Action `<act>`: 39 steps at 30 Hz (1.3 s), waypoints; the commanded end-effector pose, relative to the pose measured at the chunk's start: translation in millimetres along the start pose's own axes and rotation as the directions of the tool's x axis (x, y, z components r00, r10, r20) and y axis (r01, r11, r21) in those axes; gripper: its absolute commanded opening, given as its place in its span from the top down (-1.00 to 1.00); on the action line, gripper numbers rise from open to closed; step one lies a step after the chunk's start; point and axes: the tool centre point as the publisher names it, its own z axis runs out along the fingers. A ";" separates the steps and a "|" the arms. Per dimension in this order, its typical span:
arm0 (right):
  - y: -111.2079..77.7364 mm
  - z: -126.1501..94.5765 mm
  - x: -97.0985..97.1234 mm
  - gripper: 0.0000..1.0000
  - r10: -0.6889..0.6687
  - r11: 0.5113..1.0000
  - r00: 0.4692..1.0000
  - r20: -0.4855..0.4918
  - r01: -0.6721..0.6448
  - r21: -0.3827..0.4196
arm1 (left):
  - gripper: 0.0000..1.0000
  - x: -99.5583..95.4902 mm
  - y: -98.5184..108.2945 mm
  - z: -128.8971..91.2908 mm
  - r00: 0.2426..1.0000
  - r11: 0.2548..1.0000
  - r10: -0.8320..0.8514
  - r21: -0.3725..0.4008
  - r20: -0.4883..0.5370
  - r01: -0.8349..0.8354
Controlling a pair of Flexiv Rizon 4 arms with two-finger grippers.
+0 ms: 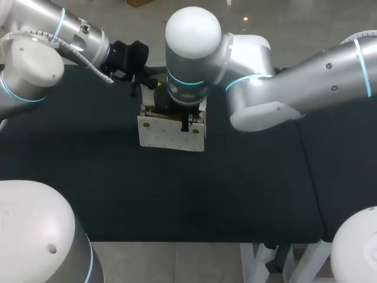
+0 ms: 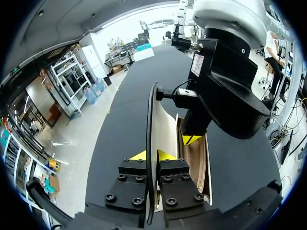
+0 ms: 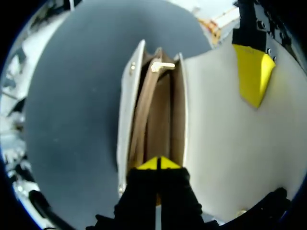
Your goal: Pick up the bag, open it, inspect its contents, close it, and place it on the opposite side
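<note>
A white bag (image 1: 171, 134) stands upright in the middle of the black table, its mouth open to a brown inside (image 3: 154, 120). The bag's flap (image 2: 166, 125) is lifted, and my left gripper (image 2: 152, 155) is shut on its thin dark edge. One of that gripper's yellow tips (image 3: 253, 72) lies against the flap's white face. In the head view the left gripper (image 1: 143, 82) sits just behind the bag. My right gripper (image 3: 158, 164) hangs over the bag's mouth, shut, with nothing visible between its tips. The left wrist view shows the right gripper (image 2: 192, 139) dipping into the opening.
The black table (image 1: 88, 177) stretches wide on both sides of the bag and toward its front edge. My right arm's wrist (image 1: 188, 53) covers the back of the bag from above. Nothing else lies on the table.
</note>
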 end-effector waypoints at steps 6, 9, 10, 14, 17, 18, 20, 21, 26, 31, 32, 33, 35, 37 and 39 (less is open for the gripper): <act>0.1 13.3 2.9 0.15 0.044 0.999 0.998 -0.042 -0.043 0.027 | 1.00 0.1 4.8 -3.3 1.000 1.000 -0.016 0.008 0.018 0.016; -1.7 13.8 4.2 -1.00 0.055 0.998 0.997 -0.045 -0.054 0.027 | 1.00 -0.4 6.1 -3.5 1.000 1.000 -0.022 0.007 0.020 0.021; -2.4 13.8 4.6 -1.00 0.061 0.998 0.997 -0.045 -0.060 0.028 | 1.00 -0.7 6.6 -3.7 1.000 1.000 -0.022 0.007 0.020 0.022; -3.7 14.6 5.2 -1.00 0.066 0.998 0.997 -0.049 -0.065 0.025 | 1.00 -1.1 7.7 -4.0 0.999 1.000 -0.026 0.007 0.020 0.026; -3.2 16.2 6.5 -1.00 0.066 0.998 0.996 -0.056 -0.065 0.023 | 1.00 -1.2 7.9 -3.9 1.000 1.000 -0.025 0.009 0.018 0.024; -2.8 16.7 6.9 -1.00 0.066 0.998 0.996 -0.058 -0.065 0.023 | 1.00 -1.2 7.9 -3.9 1.000 1.000 -0.024 0.010 0.017 0.024; -2.4 17.5 7.3 -1.00 0.065 0.998 0.996 -0.061 -0.064 0.022 | 1.00 -1.2 7.9 -4.0 1.000 1.000 -0.023 0.010 0.018 0.022; -2.1 17.7 7.5 -1.00 0.065 0.998 0.996 -0.063 -0.063 0.022 | 1.00 -1.2 7.9 -4.0 1.000 1.000 -0.022 0.010 0.018 0.022; -1.8 18.0 7.6 -1.00 0.062 0.998 0.996 -0.066 -0.060 0.020 | 1.00 -1.2 7.3 -3.9 1.000 1.000 -0.019 0.008 0.018 0.019; -1.5 18.1 7.5 -1.00 0.060 0.998 0.996 -0.066 -0.059 0.021 | 1.00 -1.1 7.0 -3.8 1.000 1.000 -0.019 0.007 0.019 0.019; -1.4 18.1 7.5 -1.00 0.060 0.998 0.996 -0.066 -0.058 0.021 | 1.00 -1.0 6.9 -3.8 1.000 1.000 -0.019 0.006 0.019 0.019; -1.4 18.1 7.4 -1.00 0.060 0.998 0.996 -0.066 -0.058 0.021 | 1.00 -1.0 6.9 -3.8 1.000 1.000 -0.019 0.006 0.019 0.019; -1.4 18.0 7.3 -1.00 0.058 0.998 0.996 -0.065 -0.057 0.021 | 1.00 -0.9 6.7 -3.7 1.000 1.000 -0.019 0.005 0.019 0.019; -1.3 17.8 7.0 -1.00 0.057 0.998 0.996 -0.064 -0.056 0.021 | 1.00 -0.9 6.6 -3.7 1.000 1.000 -0.019 0.003 0.020 0.019; -1.2 17.6 6.8 -1.00 0.057 0.998 0.996 -0.064 -0.056 0.021 | 1.00 -0.9 6.4 -3.7 1.000 1.000 -0.019 0.002 0.021 0.019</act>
